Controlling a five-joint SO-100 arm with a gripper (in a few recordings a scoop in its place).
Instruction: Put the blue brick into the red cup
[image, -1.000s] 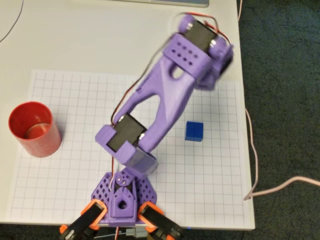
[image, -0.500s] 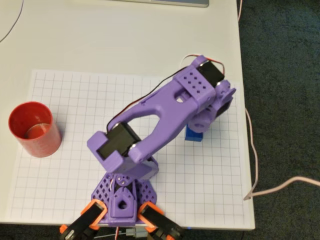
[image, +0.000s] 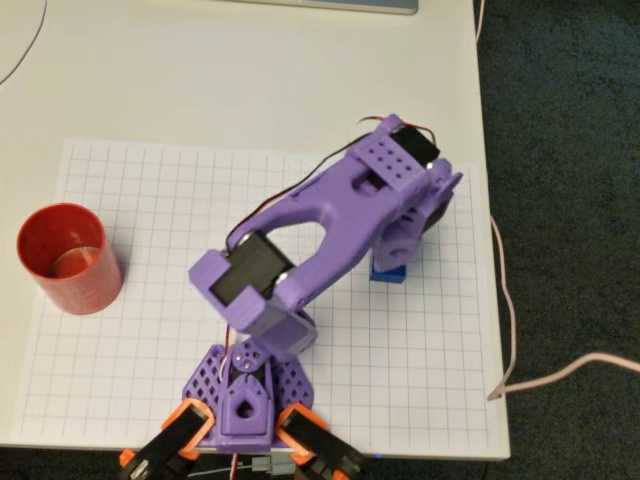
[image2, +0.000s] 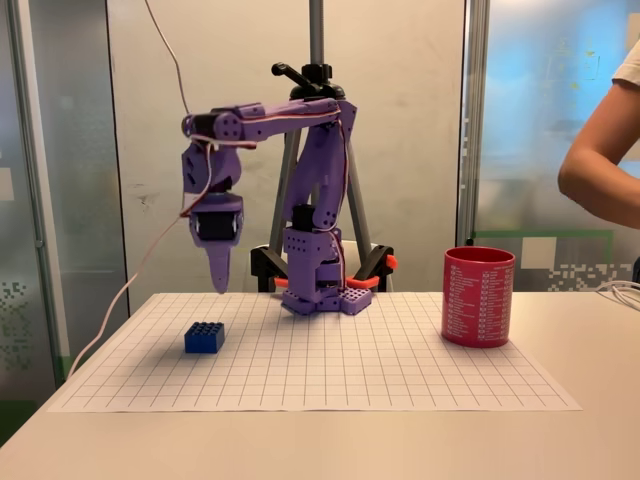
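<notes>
Gripper (image2: 218, 280) hangs above the blue brick (image2: 204, 337), not touching it; open or shut cannot be told. Red cup (image2: 478, 297) stands at 9 o'clock in the overhead view, well apart.

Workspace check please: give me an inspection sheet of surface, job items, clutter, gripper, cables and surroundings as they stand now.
Surface: white table with a grid sheet on it.
Job's things: blue brick lies on the grid, not grasped; red cup stands upright at the far end of the sheet from the brick, nothing blue in it.
Clutter: edge of a grey device at the table's top in the overhead view.
Gripper: gripper points down, hanging above the sheet near the brick and clear of it in the fixed view; open or shut cannot be told.
Cables: white cable runs off the table's right edge in the overhead view.
Surroundings: tripod behind the arm; a person's arm at right.
</notes>
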